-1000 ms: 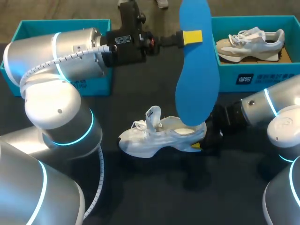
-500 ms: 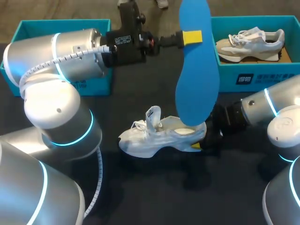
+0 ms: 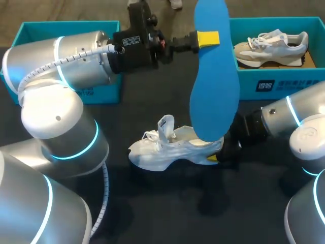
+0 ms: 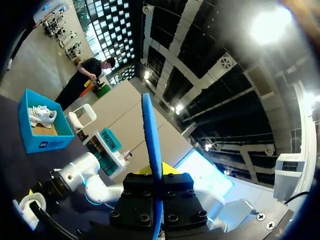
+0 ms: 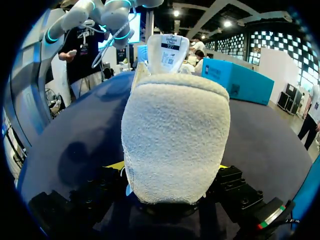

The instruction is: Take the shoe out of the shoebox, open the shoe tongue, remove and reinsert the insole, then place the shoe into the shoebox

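Insole (image 3: 214,86): blue, upright, pinched near its upper end by the left gripper (image 3: 208,38), fingers clamped on it from both sides. In the left wrist view it runs edge-on between the fingers (image 4: 151,150) and stands out well ahead of them. Its lower end hangs below the left gripper, over the heel opening of the shoe (image 3: 172,148); can't tell if it touches.

Shoe: white, on its sole on the table (image 3: 167,203), tongue (image 3: 166,125) pulled up. The right gripper (image 3: 217,152) is clamped on the heel. In the right wrist view the heel (image 5: 175,145) fills the gap between the fingers, a yellow tip on each side, toe pointing ahead of the gripper.

Shoebox (image 3: 284,84): teal, well beyond the right gripper, holding a second shoe (image 3: 271,47). Another teal box (image 3: 30,30) sits behind the left arm.
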`<state>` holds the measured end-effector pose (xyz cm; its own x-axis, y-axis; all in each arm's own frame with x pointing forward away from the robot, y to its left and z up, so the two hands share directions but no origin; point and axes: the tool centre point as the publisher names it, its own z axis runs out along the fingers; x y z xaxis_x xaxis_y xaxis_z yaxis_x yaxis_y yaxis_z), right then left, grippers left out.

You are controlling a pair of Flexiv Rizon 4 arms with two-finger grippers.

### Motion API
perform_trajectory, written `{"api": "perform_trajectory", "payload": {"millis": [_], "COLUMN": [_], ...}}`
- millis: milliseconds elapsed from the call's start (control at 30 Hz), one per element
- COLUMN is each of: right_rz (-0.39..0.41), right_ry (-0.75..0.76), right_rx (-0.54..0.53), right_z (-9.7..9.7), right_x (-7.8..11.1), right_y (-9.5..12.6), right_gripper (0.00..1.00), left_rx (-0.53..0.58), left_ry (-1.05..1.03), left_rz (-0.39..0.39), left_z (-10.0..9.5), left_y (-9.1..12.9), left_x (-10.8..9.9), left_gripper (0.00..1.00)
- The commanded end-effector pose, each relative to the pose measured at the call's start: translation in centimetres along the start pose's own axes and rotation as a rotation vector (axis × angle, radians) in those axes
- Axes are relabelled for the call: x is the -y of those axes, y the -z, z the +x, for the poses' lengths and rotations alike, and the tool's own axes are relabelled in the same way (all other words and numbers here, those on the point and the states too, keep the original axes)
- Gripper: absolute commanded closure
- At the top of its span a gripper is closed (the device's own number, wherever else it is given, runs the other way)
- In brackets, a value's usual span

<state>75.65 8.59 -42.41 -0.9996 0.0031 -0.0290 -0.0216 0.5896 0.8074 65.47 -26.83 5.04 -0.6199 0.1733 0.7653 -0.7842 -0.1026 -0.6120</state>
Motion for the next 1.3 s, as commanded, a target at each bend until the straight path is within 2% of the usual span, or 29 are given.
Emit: {"api": "perform_trajectory", "payload": {"millis": [33,500,1167,1200,1233,1300], "right_rz": [0.003,0.003,0.003,0.003,0.003,0.003], "right_ry": [0.000,0.000,0.000,0.000,0.000,0.000], "right_rx": [-0.001,-0.001,-0.001,-0.001,-0.001,-0.001], "right_z": [0.0,0.0,0.0,0.0,0.0,0.0], "right_x": [0.1,0.1,0.1,0.1,0.1,0.1], "right_y": [-0.6,-0.6,-0.6,-0.6,-0.6,-0.6], "right_gripper": [1.00,1.00,0.99,0.62,0.00,0.00], "left_rx": [0.004,-0.003,-0.012,-0.012,-0.012,-0.012], "left_ry": [0.002,-0.015,-0.004,-0.004,-0.004,-0.004], "left_rz": [0.000,-0.013,-0.006,-0.006,-0.006,-0.006], "left_z": [0.6,1.2,1.2,1.2,1.2,1.2], "left_y": [2.1,3.6,3.7,3.7,3.7,3.7], "left_x": [-0.3,-0.8,-0.8,-0.8,-0.8,-0.8], "left_gripper": [1.00,1.00,1.00,1.00,1.00,1.00]}}
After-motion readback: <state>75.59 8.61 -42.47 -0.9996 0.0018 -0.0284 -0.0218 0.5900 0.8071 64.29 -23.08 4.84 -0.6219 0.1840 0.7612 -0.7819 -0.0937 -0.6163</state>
